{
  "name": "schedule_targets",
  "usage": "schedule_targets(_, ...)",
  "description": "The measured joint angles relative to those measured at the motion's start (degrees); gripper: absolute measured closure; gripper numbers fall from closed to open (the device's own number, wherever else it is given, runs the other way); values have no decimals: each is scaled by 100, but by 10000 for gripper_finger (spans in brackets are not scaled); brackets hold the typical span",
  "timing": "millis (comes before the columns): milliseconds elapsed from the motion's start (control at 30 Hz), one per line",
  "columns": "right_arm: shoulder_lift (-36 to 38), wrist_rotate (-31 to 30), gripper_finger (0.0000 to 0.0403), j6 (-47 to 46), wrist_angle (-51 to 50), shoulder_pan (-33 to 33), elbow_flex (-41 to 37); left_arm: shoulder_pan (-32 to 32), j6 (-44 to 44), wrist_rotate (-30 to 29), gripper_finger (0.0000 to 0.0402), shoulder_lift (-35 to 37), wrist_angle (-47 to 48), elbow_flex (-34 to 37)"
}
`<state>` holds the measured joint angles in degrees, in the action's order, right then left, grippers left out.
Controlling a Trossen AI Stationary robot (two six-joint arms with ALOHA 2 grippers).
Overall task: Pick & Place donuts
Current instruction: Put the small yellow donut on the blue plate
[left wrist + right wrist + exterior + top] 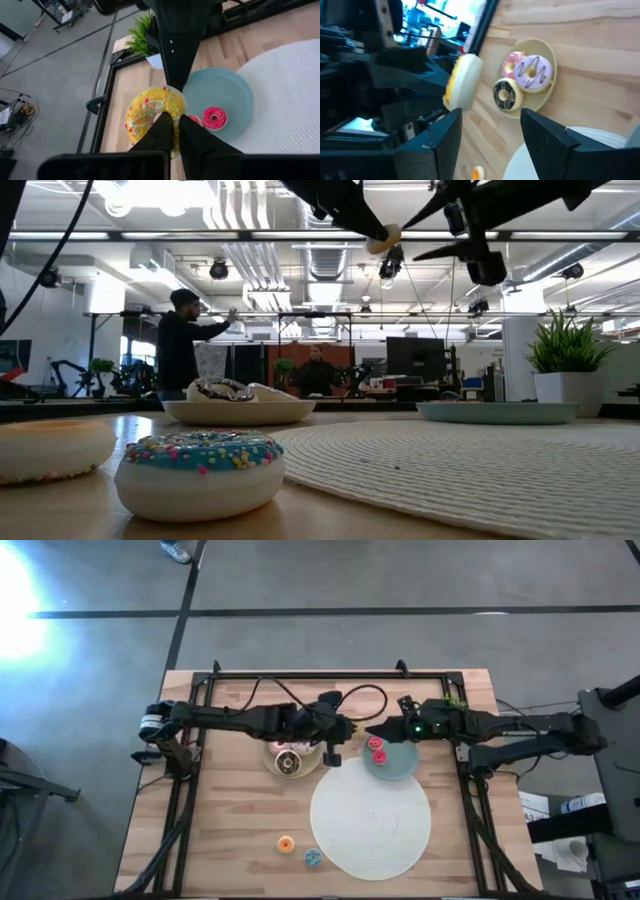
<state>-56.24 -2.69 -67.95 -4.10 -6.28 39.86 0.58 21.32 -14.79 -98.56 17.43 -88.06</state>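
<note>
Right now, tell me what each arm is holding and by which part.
The left gripper pinches the yellow sprinkled toy ring donut across its ring wall, one finger through the hole. The right gripper, open, holds nothing.

Arms: two long arms, dark black, made of joined pieces.
Left gripper [172, 131]: two black pointed fingers, smooth and flat.
Right gripper [490, 132]: two wide black fingers with slanted edges.
Light: a small green light glows on the right arm.
Cables: black wires loop by the left arm.

donuts [289, 758] on left plate [272, 762], mat [371, 820] right
</note>
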Motion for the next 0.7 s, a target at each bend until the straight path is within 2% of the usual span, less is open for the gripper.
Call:
schedule_targets(233, -55, -198, 205, 88, 317, -39, 95, 22, 27, 228, 401, 0, 47, 38)
schedule_targets(567, -305, -173, 151, -30, 333, -55, 96, 65, 103, 305, 401, -44, -146, 38)
schedule_targets(700, -356, -176, 146, -47, 431, -55, 96, 73, 107, 336, 401, -44, -178, 38)
